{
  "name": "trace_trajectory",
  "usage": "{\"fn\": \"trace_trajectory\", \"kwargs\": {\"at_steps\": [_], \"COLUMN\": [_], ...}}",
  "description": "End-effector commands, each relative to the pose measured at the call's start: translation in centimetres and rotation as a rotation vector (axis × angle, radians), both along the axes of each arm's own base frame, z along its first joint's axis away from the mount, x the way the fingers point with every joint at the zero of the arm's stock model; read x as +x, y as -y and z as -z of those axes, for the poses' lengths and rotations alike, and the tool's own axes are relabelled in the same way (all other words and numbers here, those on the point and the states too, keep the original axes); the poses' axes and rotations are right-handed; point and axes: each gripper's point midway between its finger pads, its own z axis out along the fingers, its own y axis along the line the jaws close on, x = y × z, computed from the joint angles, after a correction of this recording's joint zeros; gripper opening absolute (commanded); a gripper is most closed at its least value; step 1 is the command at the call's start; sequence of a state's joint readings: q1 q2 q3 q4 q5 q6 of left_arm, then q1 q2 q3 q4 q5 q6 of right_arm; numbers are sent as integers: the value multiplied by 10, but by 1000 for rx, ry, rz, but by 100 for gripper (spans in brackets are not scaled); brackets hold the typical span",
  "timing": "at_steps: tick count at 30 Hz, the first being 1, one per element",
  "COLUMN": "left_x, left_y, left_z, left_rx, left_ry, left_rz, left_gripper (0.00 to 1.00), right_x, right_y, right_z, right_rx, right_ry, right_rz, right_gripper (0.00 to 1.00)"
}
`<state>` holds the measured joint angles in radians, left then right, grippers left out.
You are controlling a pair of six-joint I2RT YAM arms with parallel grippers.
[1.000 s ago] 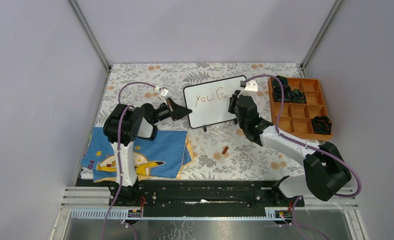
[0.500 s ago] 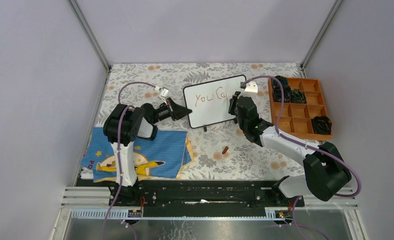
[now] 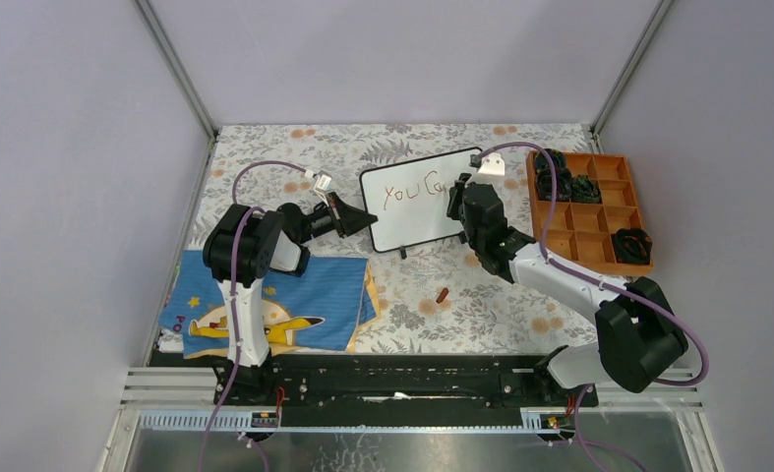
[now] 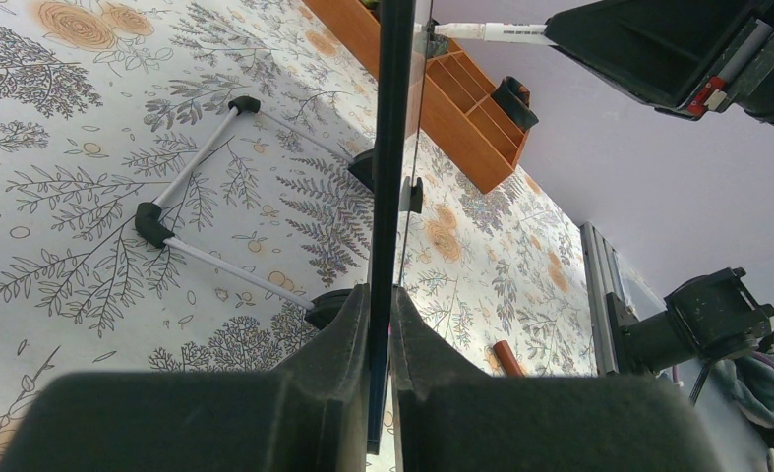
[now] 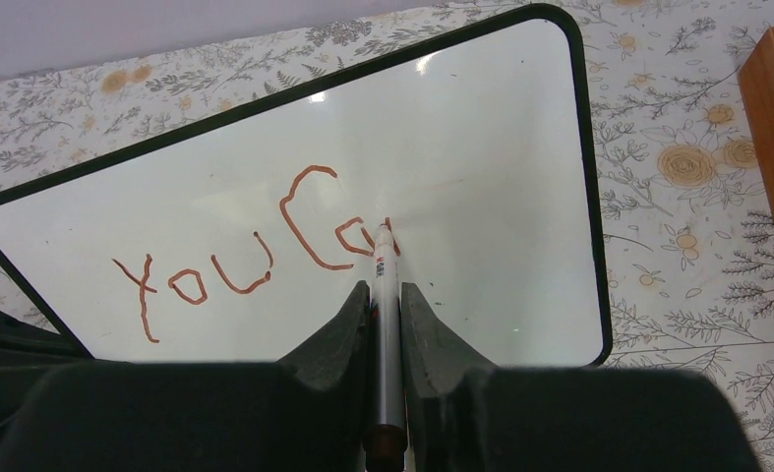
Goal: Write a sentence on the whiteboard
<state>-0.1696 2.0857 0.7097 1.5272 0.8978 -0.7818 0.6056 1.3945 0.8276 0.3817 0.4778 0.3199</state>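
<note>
The whiteboard (image 3: pixel 417 211), white with a thin black frame and small black feet, stands tilted at the table's middle back. It also shows in the right wrist view (image 5: pixel 481 147) and edge-on in the left wrist view (image 4: pixel 392 147). The sentence (image 5: pixel 255 261) reads "You Ca" in reddish-brown; it also shows in the top view (image 3: pixel 412 191). My left gripper (image 3: pixel 363 219) (image 4: pixel 381 295) is shut on the board's left edge. My right gripper (image 3: pixel 454 197) (image 5: pixel 385 290) is shut on a grey marker (image 5: pixel 383 295), its tip touching the board at the last letter.
An orange compartment tray (image 3: pixel 619 261) with black items stands at the right. A blue cartoon cloth (image 3: pixel 265 305) lies at front left. A reddish marker cap (image 3: pixel 442 294) lies on the flowered tablecloth in front of the board; it also shows in the left wrist view (image 4: pixel 506 356).
My right gripper has shifted slightly up and left with the marker, and the stroke after the "C" has grown. The left arm and the board have not moved.
</note>
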Motion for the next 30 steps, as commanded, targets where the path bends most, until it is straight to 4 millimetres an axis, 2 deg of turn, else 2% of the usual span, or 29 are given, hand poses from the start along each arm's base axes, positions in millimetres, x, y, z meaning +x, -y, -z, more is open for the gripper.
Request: {"fn": "trace_trajectory", "kwargs": {"at_steps": [1,12,30], "left_x": [-5,-5,-5], "left_y": [1,1,1], "left_z": [1,2,2], "left_rx": [15,18,20], "left_ry": [18,16,16], "left_rz": [7,6,5], "left_gripper": [0,0,0], "right_x": [14,22,15], "right_y": [1,7,18], "right_z": [-27,-35,-14], "right_rx": [26,23,0], "right_ry": [68,81,28], "right_rz": [25,43,72], "right_gripper": [0,0,0]}}
